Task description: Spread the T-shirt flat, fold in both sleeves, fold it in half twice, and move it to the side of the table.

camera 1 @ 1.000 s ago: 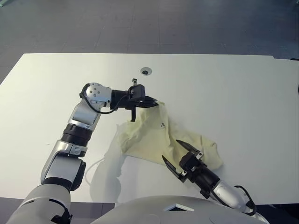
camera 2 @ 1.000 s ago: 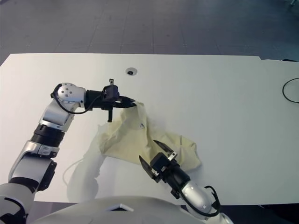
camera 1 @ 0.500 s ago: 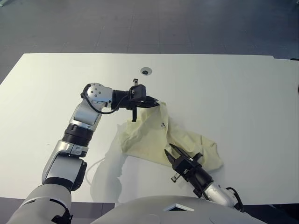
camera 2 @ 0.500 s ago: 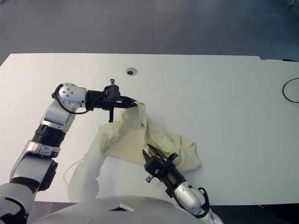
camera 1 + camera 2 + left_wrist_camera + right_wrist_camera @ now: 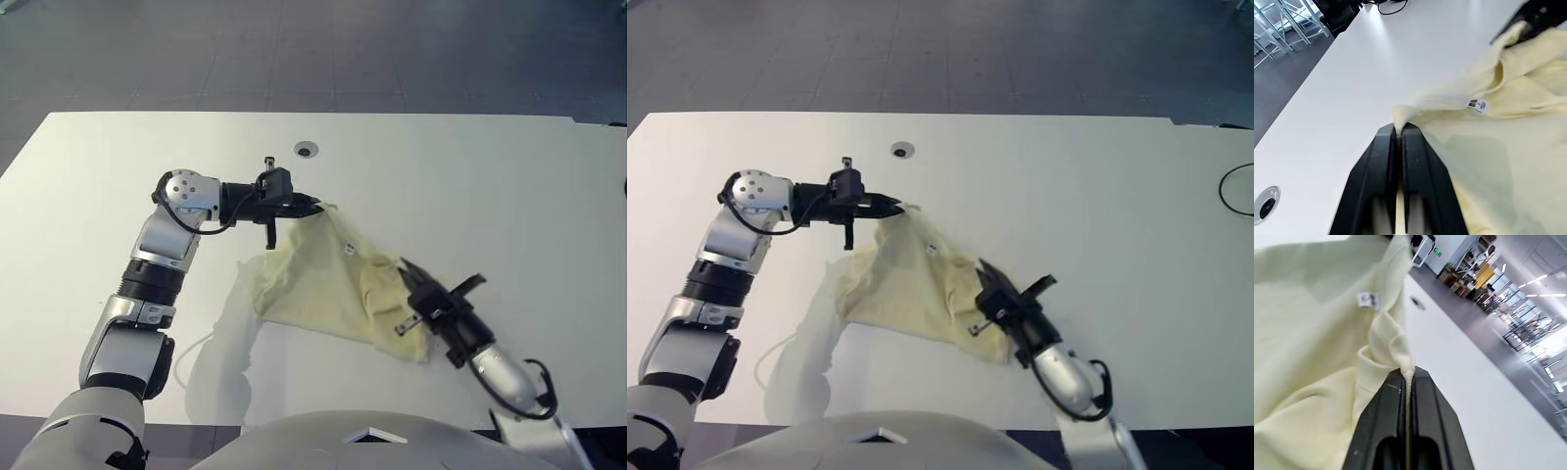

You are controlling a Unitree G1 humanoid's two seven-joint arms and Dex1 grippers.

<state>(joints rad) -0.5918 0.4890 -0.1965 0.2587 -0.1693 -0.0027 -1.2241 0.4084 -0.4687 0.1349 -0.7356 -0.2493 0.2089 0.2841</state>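
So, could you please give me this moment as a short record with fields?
T-shirt: pale yellow, crumpled on the table, not yet flat
Left gripper: shut on the T-shirt's far edge
Right gripper: shut on a fold at its near right side
Table: white, with a round cable hole beyond the shirt
Folds: none made yet

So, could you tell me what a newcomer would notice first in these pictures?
The crumpled pale yellow T-shirt near the middle of the white table draws the eye first, stretched between two black grippers. The left gripper is shut on its far corner and the right gripper on its near right side, each with cloth pinched between its fingers.
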